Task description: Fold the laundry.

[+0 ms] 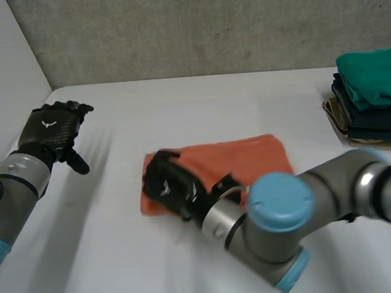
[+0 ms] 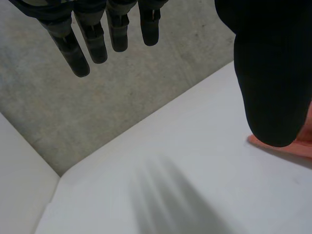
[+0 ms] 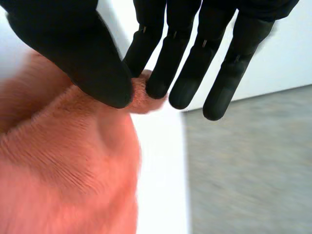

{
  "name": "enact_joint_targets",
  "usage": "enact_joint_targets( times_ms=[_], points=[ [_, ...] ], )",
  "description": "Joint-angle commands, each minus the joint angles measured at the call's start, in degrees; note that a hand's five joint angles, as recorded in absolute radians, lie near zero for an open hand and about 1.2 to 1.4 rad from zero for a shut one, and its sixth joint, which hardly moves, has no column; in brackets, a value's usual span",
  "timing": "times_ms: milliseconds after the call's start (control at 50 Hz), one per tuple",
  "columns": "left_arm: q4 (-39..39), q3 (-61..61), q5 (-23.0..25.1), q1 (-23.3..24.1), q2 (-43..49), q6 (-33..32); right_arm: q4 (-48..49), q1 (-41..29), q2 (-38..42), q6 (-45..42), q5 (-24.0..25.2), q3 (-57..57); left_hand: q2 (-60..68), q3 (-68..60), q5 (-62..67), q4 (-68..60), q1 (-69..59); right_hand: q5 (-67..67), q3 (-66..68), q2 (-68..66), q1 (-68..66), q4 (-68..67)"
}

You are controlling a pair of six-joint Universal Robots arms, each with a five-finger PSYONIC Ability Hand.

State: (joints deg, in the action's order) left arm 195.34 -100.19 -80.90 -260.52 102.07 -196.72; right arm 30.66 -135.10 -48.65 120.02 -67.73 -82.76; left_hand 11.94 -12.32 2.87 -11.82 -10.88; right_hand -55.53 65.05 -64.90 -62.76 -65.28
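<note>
An orange cloth [image 1: 243,158] lies folded in the middle of the white table [image 1: 193,107]. My right hand [image 1: 166,185] moves above its left end. In the right wrist view the thumb [image 3: 92,73] and fingers [image 3: 161,83] pinch a fold of the orange cloth [image 3: 63,175] at its edge. My left hand [image 1: 48,127] hovers above the table's left side, well away from the cloth, its fingers [image 2: 87,44] straight and spread, holding nothing. A sliver of the orange cloth [image 2: 304,141] shows beyond its thumb [image 2: 273,73].
A stack of folded clothes [image 1: 372,99], green on top of dark blue, sits at the table's right edge. A grey wall [image 1: 195,27] runs behind the table and a white wall [image 1: 4,58] stands at the left.
</note>
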Motion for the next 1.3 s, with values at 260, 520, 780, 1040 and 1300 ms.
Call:
enact_joint_targets(
  times_ms=[260,520,780,1040,1300],
  points=[
    [0.04,0.87,-0.04,5.54,0.23,0.29,-12.2,10.63,-16.65,41.25,-11.37,-6.09,-1.94,2.32,-2.87,1.82,0.88,55.53,-55.05,54.9,52.76,55.28],
    [0.39,1.66,-2.76,13.11,0.85,0.29,-22.05,25.66,-13.14,36.43,-14.97,-13.22,-1.94,2.32,-2.87,1.82,0.88,26.64,-26.16,26.01,23.86,26.39],
    [-0.66,0.78,-3.03,9.86,-3.28,0.46,-5.27,12.24,-20.09,26.85,-19.46,-7.77,-1.94,2.32,-2.87,1.82,0.88,-14.47,14.95,-15.1,-17.24,-14.72],
    [-3.56,0.87,-4.26,7.92,-4.25,4.15,-14.56,-3.42,1.01,28.94,-5.13,9.62,-1.94,2.32,-2.87,1.82,0.88,-5.12,5.6,-5.75,-7.9,-5.37],
    [-4.88,12.36,-5.15,15.9,4.17,8.1,-22.65,6.5,-6.1,66.38,-17.88,15.44,-1.94,2.32,-2.87,1.82,0.88,55.53,-55.05,54.9,52.76,55.28]
  ],
)
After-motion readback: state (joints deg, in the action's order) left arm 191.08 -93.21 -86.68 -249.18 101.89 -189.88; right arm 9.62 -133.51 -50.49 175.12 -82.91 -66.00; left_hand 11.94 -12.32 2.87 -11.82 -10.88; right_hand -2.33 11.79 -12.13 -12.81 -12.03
